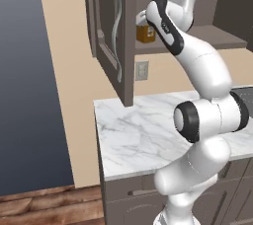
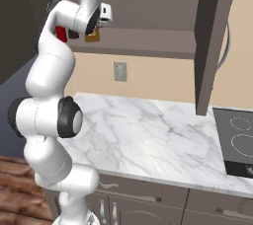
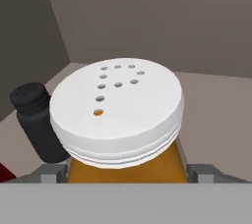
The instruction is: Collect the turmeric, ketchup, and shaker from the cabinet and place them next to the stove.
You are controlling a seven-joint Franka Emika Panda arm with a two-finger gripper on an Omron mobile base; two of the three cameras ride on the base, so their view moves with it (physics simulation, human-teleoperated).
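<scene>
pincer (image 3: 127, 173): we saw it up inside the cabinet, its two fingers standing wide, one on each side of the turmeric; whether they pressed the jar we could not tell.
turmeric (image 3: 117, 115): sat right between the fingers, on the shelf, cream lid with small holes facing the hand camera, amber body below it.
shaker (image 3: 35, 120): a dark shaker stood just left of the pincer in the hand view, beside the jar; touching or apart, we could not tell.
ketchup (image 2: 61, 33): a red patch showed beyond the arm in the right base view, near the pincer on the same shelf.
cabinet (image 1: 111, 31): its door hung open, well clear of the pincer; the back and side walls closed in behind the jar.
open room: we saw bare shelf (image 3: 216, 115) to the right of the pincer in the hand view.
counter (image 2: 148, 135): white marble lay well below the pincer, broad and bare.
stove (image 2: 237, 140): dark cooktop sat level with the counter, far below and off to one side of the pincer.
room: beige wall with an outlet (image 2: 119, 71) below the shelf.
</scene>
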